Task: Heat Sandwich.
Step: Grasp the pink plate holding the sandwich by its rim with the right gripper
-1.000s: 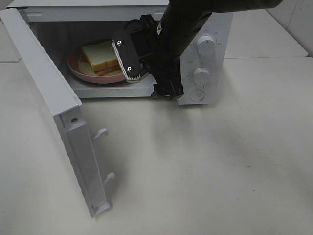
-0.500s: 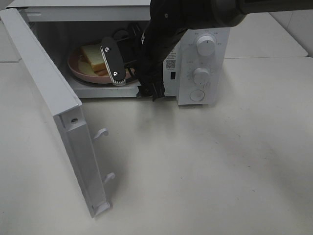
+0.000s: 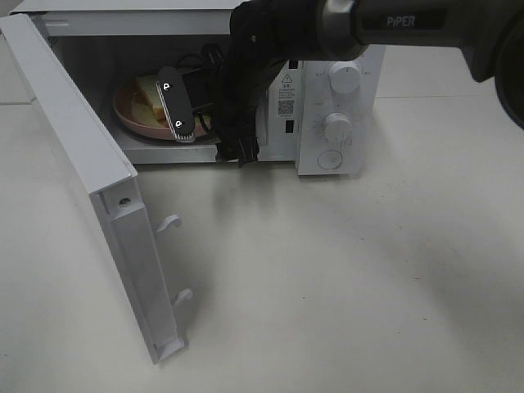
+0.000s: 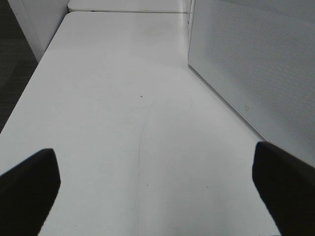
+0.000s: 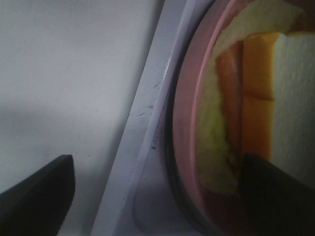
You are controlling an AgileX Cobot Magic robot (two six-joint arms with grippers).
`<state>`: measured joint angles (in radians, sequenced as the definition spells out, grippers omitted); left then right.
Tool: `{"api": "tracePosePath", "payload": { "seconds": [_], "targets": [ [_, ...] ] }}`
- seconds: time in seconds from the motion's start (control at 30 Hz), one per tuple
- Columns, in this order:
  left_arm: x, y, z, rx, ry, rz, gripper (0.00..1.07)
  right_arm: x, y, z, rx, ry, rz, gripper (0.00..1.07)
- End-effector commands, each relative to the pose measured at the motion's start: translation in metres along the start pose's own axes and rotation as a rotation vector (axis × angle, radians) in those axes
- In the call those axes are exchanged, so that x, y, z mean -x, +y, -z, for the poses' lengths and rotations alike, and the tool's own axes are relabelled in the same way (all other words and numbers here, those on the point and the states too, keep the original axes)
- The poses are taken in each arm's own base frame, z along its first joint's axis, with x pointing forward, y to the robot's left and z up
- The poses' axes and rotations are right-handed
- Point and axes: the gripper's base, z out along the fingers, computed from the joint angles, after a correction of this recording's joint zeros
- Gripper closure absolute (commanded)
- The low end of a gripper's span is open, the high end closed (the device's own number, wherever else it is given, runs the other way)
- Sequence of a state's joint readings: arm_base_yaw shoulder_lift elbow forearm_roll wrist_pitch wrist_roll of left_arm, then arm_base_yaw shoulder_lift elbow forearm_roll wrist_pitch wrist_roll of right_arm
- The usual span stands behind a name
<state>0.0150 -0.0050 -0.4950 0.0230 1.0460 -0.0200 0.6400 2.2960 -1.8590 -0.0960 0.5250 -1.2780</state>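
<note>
Hanging at the mouth of the white countertop microwave oven [image 3: 344, 98], the right gripper [image 3: 182, 106] has its black jaws set wide apart and clamped on nothing. In its wrist view they straddle the rim of the round pink plate [image 5: 184, 123], one tip over the white sill and the other close over the stacked white-bread sandwich with orange-yellow filling [image 5: 290, 88]. The sandwich lies on that plate inside the cavity, toward its front left. The main risk is probably a snag: a tip pulled back low or at a slant could hook the rim and drag the plate over the sill, or nudge the slices out of their stack. The open white door [image 3: 74, 147] is another hazard, since swinging it while the arm fills the opening would strike the arm. The left gripper [image 4: 157, 194], jaws also apart and empty, sits over bare white tabletop [image 4: 123, 98].
</note>
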Motion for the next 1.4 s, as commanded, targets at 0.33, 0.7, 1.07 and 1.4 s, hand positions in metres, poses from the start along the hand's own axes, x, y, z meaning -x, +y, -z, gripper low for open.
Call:
{"api": "tracePosePath", "payload": {
  "seconds": [0.33,0.7,1.07,1.4],
  "targets": [
    [-0.001,0.0,0.002,0.001,-0.023,0.003,0.07,0.002,-0.019,-0.005,-0.004,0.043,-0.05,0.24],
    [-0.001,0.0,0.002,0.001,-0.023,0.003,0.07,0.005,-0.017,-0.025,0.007,0.028,-0.06,0.26],
    [-0.001,0.0,0.002,0.001,-0.023,0.003,0.07,0.008,-0.019,-0.045,-0.002,0.014,-0.101,0.28],
    [-0.001,0.0,0.002,0.001,-0.023,0.003,0.07,0.009,-0.009,-0.061,0.03,-0.004,-0.124,0.37]
  ]
}}
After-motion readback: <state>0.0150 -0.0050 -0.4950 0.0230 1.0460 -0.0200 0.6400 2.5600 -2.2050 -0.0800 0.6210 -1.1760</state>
